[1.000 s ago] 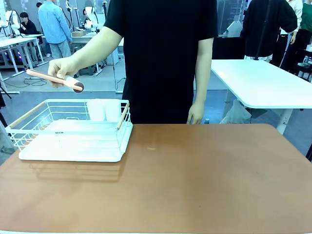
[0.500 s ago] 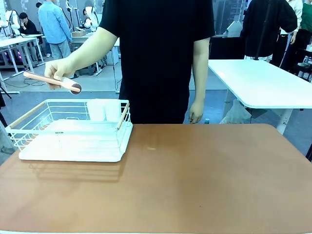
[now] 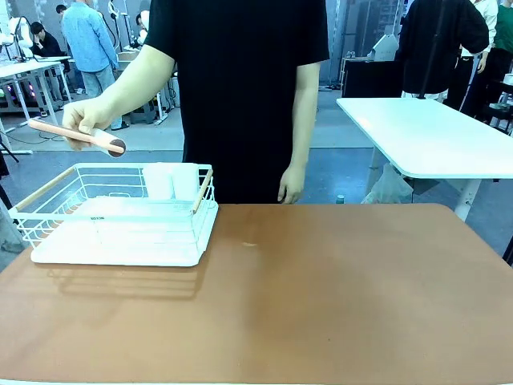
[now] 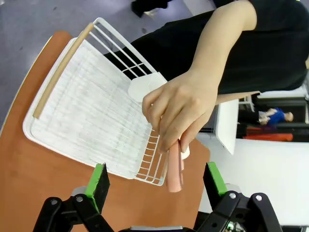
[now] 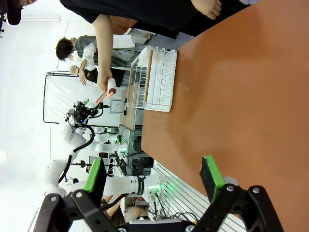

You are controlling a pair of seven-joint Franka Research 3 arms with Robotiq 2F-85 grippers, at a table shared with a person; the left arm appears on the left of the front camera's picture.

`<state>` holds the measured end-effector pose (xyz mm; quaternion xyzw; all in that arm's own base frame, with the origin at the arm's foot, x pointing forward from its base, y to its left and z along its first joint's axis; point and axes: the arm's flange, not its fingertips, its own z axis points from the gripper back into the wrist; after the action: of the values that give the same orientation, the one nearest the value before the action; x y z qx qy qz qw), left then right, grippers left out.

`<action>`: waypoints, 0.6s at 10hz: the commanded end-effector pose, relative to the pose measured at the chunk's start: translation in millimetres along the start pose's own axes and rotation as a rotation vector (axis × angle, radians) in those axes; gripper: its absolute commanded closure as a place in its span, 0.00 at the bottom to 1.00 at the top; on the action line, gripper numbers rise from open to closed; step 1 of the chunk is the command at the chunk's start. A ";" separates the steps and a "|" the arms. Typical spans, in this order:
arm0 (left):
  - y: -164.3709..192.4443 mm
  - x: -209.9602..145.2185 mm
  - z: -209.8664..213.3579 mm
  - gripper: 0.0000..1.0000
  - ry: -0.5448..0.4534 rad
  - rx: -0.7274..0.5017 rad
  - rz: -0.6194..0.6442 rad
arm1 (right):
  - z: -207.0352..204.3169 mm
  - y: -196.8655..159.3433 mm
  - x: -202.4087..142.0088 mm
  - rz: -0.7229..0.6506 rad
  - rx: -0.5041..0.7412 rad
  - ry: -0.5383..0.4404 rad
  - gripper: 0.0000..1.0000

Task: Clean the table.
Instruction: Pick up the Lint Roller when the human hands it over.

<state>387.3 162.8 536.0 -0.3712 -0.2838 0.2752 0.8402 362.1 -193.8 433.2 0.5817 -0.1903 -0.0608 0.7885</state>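
Observation:
The brown table (image 3: 321,297) stretches across the front view. A person in a black shirt stands at its far side, and their hand (image 3: 86,119) holds a pink-handled tool (image 3: 48,127) with a white roller head in the air above the white wire rack (image 3: 120,224). In the left wrist view my left gripper (image 4: 155,181) hangs open beyond the rack's left side, off to the side of that hand (image 4: 178,106) and the tool (image 4: 175,169), touching neither. My right gripper (image 5: 152,174) is open over the table (image 5: 241,96), far from the rack (image 5: 159,79).
The rack sits on the table's far left corner with a white cup holder (image 3: 172,180) at its back. The person's other hand (image 3: 290,184) hangs at the far edge. A white table (image 3: 433,136) stands behind on the right, and other people stand farther back.
The person has shifted toward picture left. The hand with the tool moved slightly left above the rack, and the hanging hand followed. Both grippers stayed open.

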 end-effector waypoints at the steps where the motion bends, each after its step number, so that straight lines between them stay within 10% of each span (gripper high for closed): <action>1: -12.6 -17.4 -13.8 0.00 -0.029 0.076 0.083 | 0.3 2.8 0.7 0.004 0.016 -0.002 0.00; 6: -27.5 -37.6 -58.7 0.00 -0.086 0.064 0.107 | 0.3 2.8 0.7 0.004 0.016 -0.002 0.00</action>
<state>405.5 98.9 521.6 -0.3480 -0.2752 0.3266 0.8345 362.2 -193.7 433.1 0.5816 -0.1901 -0.0608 0.7886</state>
